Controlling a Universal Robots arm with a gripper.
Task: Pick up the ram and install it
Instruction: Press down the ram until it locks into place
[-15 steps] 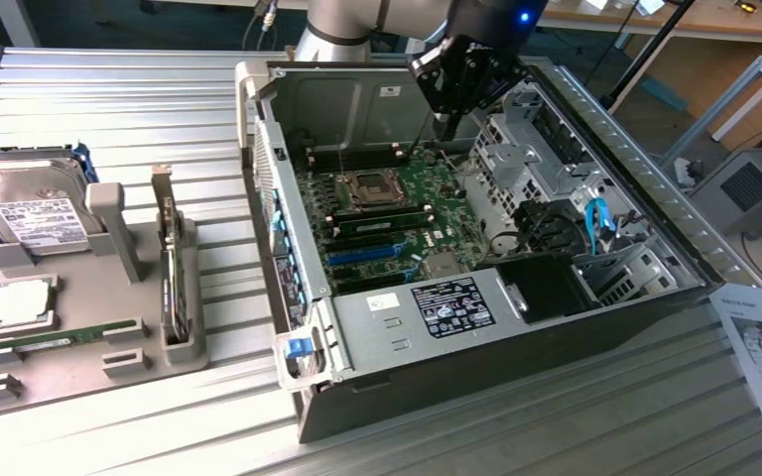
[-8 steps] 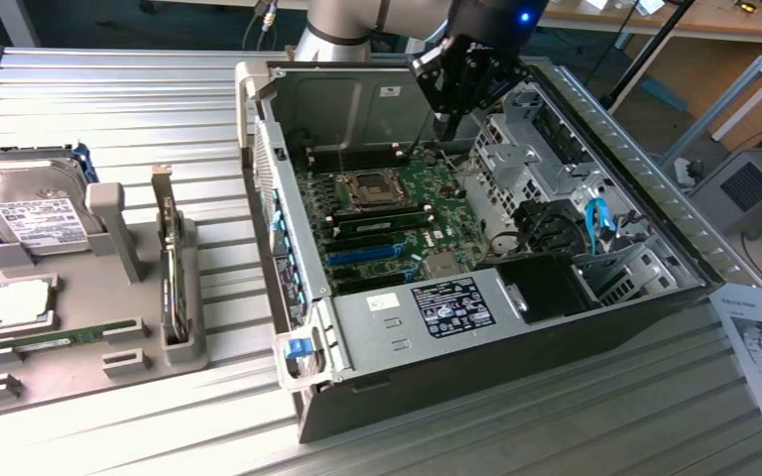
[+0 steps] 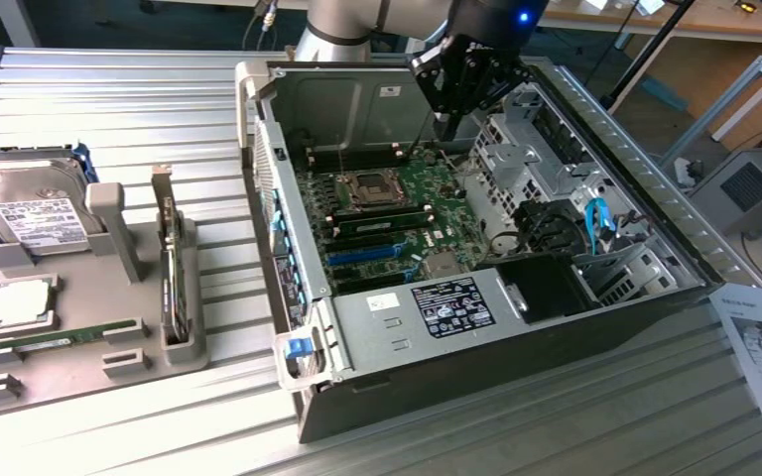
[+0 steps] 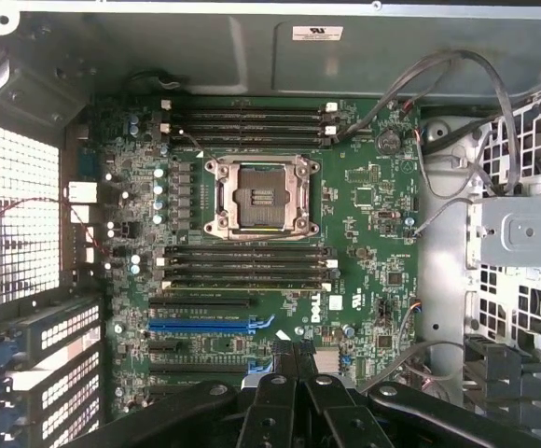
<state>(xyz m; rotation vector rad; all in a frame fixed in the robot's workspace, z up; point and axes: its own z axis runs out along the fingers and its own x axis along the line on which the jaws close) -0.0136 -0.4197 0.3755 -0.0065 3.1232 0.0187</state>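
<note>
Currently the gripper [image 3: 450,127] (clenched, holding nothing visible) hovers above the motherboard [image 4: 364,187]; the ram [image 3: 57,340] lies in the tray [image 3: 156,362], unpicked. Pickup pending.

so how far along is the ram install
Early stage, it seems. The ram lies in the grey holder tray beside the open computer case, nothing picked up. The gripper is shut and empty above the motherboard, near the CPU socket. All but one of the black memory slots look empty, so pickup and seating both remain.
</note>
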